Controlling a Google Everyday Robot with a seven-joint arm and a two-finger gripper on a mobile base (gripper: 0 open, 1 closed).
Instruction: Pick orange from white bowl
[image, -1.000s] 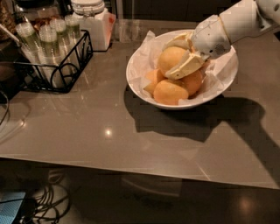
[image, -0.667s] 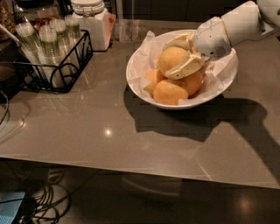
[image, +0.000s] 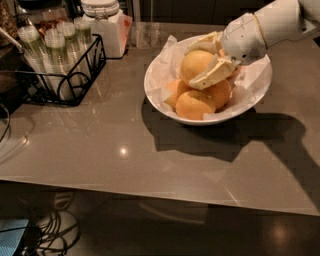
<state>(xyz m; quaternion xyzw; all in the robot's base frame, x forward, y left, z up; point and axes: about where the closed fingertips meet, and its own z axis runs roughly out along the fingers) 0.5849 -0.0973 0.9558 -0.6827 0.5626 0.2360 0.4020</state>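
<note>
The white bowl (image: 156, 96), lined with crumpled white paper, stands on the grey counter right of centre. Several yellow-orange fruits are piled in it. The orange (image: 194, 61) is the round, paler one on top of the pile. My gripper (image: 191, 67) reaches in from the upper right on a white arm. One cream finger (image: 214, 75) lies along the orange's near side and the other finger (image: 202, 44) along its far side, both touching it. The orange is just starting to lift off the pile.
Deeper orange fruits (image: 195, 104) lie under and in front of the orange. A black wire basket (image: 65, 65) of capped bottles stands at the far left, with a white lidded jar (image: 105, 25) behind it. The counter's front edge runs along the bottom.
</note>
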